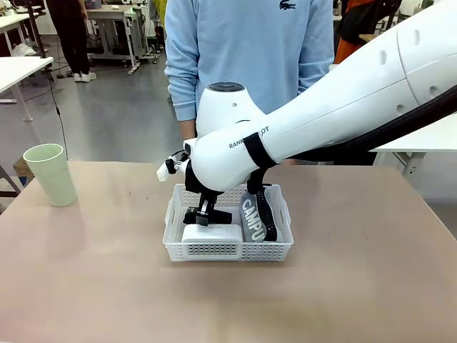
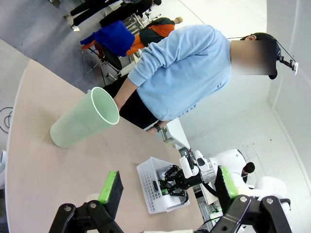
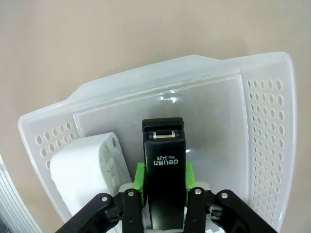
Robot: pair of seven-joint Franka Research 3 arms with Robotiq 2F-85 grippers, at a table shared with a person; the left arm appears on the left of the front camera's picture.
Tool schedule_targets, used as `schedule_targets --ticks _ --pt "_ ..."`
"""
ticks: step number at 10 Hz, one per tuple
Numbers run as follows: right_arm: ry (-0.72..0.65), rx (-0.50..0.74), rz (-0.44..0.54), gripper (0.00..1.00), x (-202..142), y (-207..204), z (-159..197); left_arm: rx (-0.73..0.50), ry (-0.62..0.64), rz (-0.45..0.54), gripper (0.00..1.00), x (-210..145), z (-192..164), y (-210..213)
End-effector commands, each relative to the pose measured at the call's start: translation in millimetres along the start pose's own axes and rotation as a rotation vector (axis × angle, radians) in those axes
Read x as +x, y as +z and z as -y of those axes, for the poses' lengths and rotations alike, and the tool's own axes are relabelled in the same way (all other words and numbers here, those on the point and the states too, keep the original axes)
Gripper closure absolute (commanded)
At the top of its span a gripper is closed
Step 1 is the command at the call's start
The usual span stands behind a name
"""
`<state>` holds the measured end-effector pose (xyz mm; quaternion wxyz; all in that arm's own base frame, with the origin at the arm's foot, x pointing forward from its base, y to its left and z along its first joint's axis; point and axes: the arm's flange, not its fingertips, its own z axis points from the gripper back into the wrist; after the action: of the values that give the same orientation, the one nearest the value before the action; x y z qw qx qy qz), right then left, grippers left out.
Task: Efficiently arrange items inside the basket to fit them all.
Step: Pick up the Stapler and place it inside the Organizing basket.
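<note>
Beige surface (image 1: 357, 271), white perforated basket (image 1: 282, 246) mid-way, my right hand (image 3: 164, 187) clamping black stapler (image 3: 163, 145) marked "deli No.0425" inside it, grey pouch (image 1: 253, 214) reading "CAMPU", rest hidden behind the basket's front rim, green cup (image 1: 51, 174) outside, left hand (image 2: 166, 184) wide.

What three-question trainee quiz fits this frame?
1. True or false: the pale green cup stands inside the basket.
2. Pick one. The right hand is: A open and empty; B shut on the black stapler; C shut on the cup.
3. Short answer: which two items lie in the basket beside the stapler?

Key: 1 false, the cup stands on the table outside the basket. 2 B. 3 the small white box and the grey pouch.
</note>
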<state>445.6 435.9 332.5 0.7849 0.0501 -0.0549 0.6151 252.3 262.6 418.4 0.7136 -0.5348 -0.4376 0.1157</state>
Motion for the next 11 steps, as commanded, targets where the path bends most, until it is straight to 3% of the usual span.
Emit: schedule_targets --ticks 1,9,10,11 --pt "-0.015 -0.018 0.036 0.63 -3 4 6 -0.012 -0.021 0.003 0.0 -2 2 2" --pt "-0.037 -0.031 0.043 0.63 -6 5 16 -0.012 -0.021 0.003 0.0 -2 2 2" --pt "-0.049 -0.03 0.035 0.2 -6 5 17 -0.012 -0.021 0.003 0.0 -2 2 2" --pt "-0.044 -0.028 0.032 0.04 -7 4 18 -0.012 -0.021 0.003 0.0 -2 2 2"
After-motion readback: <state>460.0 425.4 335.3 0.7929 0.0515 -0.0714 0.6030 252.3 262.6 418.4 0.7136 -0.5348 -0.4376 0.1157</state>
